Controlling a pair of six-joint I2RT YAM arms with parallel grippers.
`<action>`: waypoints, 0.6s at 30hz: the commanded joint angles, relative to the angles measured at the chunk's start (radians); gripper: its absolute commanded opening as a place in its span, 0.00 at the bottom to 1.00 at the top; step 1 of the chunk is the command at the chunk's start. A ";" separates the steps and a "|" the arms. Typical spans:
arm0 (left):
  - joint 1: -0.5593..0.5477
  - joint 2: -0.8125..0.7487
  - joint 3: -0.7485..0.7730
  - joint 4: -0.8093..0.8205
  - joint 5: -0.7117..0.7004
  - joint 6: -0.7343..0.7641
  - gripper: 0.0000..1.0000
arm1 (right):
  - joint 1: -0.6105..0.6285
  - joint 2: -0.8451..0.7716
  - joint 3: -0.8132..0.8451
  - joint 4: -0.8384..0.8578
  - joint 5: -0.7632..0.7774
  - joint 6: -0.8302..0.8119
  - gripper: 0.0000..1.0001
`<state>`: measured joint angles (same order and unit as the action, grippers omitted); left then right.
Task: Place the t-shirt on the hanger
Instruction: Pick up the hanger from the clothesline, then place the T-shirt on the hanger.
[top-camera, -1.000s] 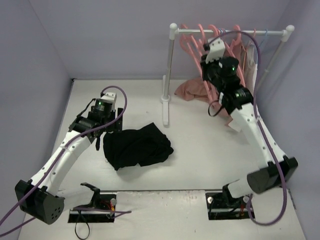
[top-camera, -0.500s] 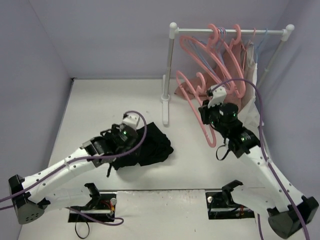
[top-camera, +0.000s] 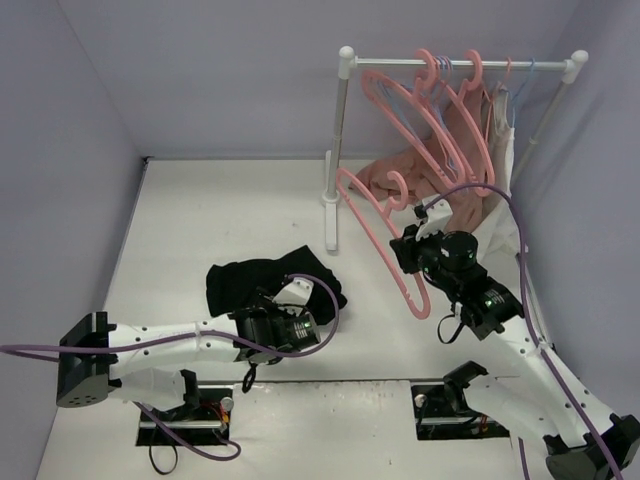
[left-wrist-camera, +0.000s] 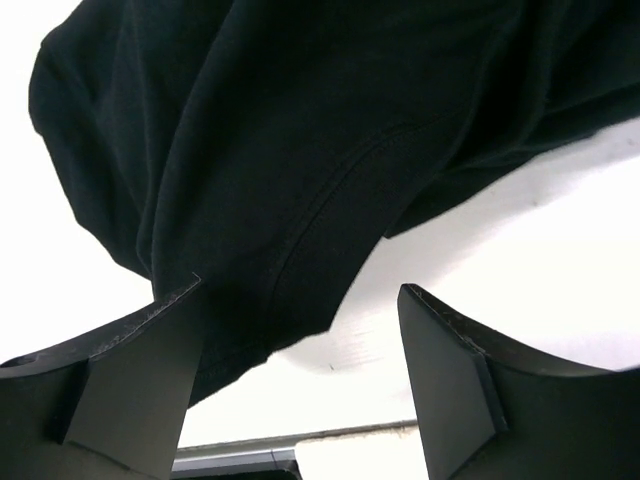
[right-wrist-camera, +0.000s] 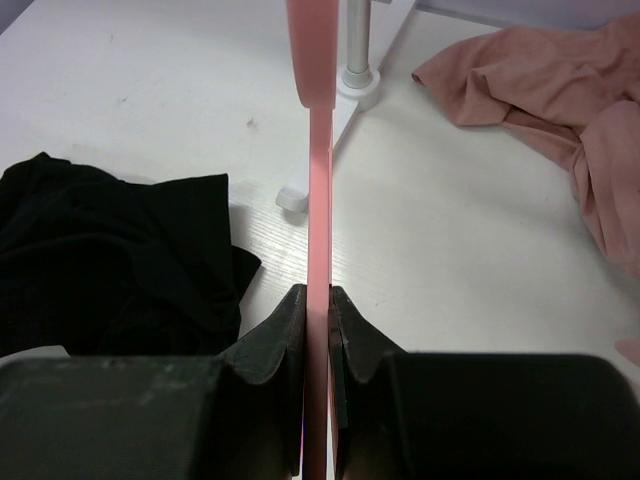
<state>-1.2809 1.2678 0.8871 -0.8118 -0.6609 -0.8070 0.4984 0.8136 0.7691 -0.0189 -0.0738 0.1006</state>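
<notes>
The black t-shirt (top-camera: 250, 282) lies crumpled on the white table left of centre. My left gripper (top-camera: 284, 300) is low at its near edge, open and empty. In the left wrist view the t-shirt (left-wrist-camera: 300, 130) fills the top, its hem reaching between my fingers (left-wrist-camera: 130, 385), and the left gripper (left-wrist-camera: 300, 305) holds nothing. My right gripper (top-camera: 412, 250) is shut on a thick pink hanger (top-camera: 372, 225), holding it in the air right of the t-shirt, hook up. In the right wrist view the right gripper (right-wrist-camera: 317, 300) clamps the hanger (right-wrist-camera: 318, 190) edge-on, with the t-shirt (right-wrist-camera: 100, 260) at left.
A white clothes rack (top-camera: 336, 170) stands at the back right with several pink hangers (top-camera: 440, 110), thin pale-blue hangers, a dusty-pink garment (top-camera: 385, 178) and a white garment (top-camera: 505, 140). Its foot (right-wrist-camera: 356, 80) and the pink garment (right-wrist-camera: 540, 80) show in the right wrist view. Lilac walls enclose the table.
My right arm has brought the pink hanger off the rail and down towards the table's middle. My left arm has swung from the t-shirt's left side to its near edge.
</notes>
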 joint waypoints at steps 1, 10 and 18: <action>-0.003 0.033 0.025 -0.043 -0.098 -0.073 0.69 | 0.005 -0.054 -0.002 0.091 -0.027 0.014 0.00; 0.005 0.143 0.058 -0.137 -0.186 -0.171 0.52 | 0.005 -0.084 -0.023 0.091 -0.034 0.014 0.01; 0.025 0.106 0.077 -0.131 -0.227 -0.102 0.25 | 0.005 -0.098 -0.027 0.089 -0.064 0.012 0.01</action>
<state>-1.2787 1.4230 0.9121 -0.9143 -0.8186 -0.9368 0.4984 0.7340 0.7323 -0.0134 -0.1067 0.1061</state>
